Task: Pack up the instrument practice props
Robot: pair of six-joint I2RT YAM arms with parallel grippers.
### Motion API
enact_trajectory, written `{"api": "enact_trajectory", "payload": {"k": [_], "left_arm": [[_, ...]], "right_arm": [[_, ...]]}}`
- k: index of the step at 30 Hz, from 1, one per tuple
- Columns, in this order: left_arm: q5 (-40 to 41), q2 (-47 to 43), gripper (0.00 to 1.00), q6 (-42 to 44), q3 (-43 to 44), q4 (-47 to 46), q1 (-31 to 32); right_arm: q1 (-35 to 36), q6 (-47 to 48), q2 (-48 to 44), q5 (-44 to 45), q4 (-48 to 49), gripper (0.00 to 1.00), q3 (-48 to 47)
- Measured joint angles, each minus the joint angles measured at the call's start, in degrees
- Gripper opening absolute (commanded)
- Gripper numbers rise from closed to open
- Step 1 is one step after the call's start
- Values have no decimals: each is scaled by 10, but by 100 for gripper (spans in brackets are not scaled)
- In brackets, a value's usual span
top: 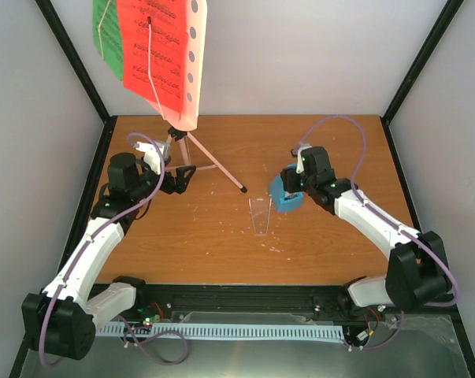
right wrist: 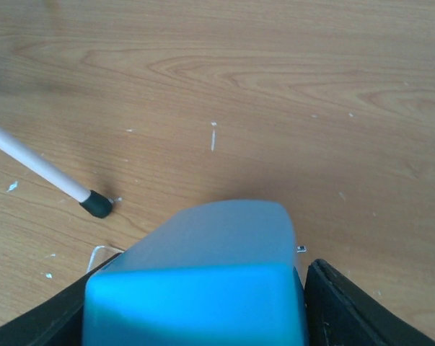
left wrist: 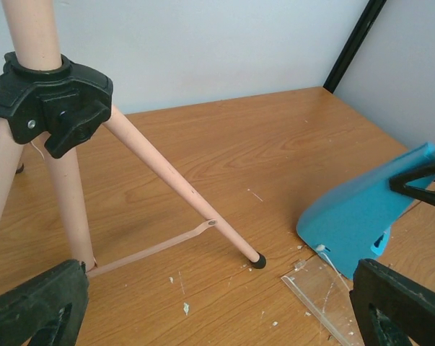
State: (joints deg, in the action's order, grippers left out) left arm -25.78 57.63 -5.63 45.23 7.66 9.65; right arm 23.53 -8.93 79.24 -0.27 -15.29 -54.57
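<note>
While left gripper (top: 182, 177) sits wide open and empty by the stand (left wrist: 167, 173), right gripper (top: 291, 187) clamps the tilted metronome (top: 284, 200) mid-table

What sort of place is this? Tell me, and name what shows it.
Probably a lab test cell, not a music room: a wooden table boxed in by white panels on a black frame, with a left arm and right arm bolted at its near edge.

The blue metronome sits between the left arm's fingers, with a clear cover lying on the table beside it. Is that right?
No: the blue metronome sits between the fingers of the right gripper, not the left arm's, as the right wrist view shows. The clear cover does lie on the table beside it.
</note>
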Motion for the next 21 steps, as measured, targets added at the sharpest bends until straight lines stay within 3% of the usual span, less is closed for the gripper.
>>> {"api": "enact_trajectory", "payload": {"k": [6,11,14,21], "left_arm": [[-2,0,99,0,0,0,3],[-2,0,99,-3,0,0,4],[-2,0,99,-4,0,0,4],[-2,0,100,-4,0,0,4]], "right_arm": [[28,-70,-36,88,-35,54,21],[43,-137,-52,136,-49,72,30],[45,-162,-56,147,-47,92,30],[47,-181,-142,148,-48,100,26]]}}
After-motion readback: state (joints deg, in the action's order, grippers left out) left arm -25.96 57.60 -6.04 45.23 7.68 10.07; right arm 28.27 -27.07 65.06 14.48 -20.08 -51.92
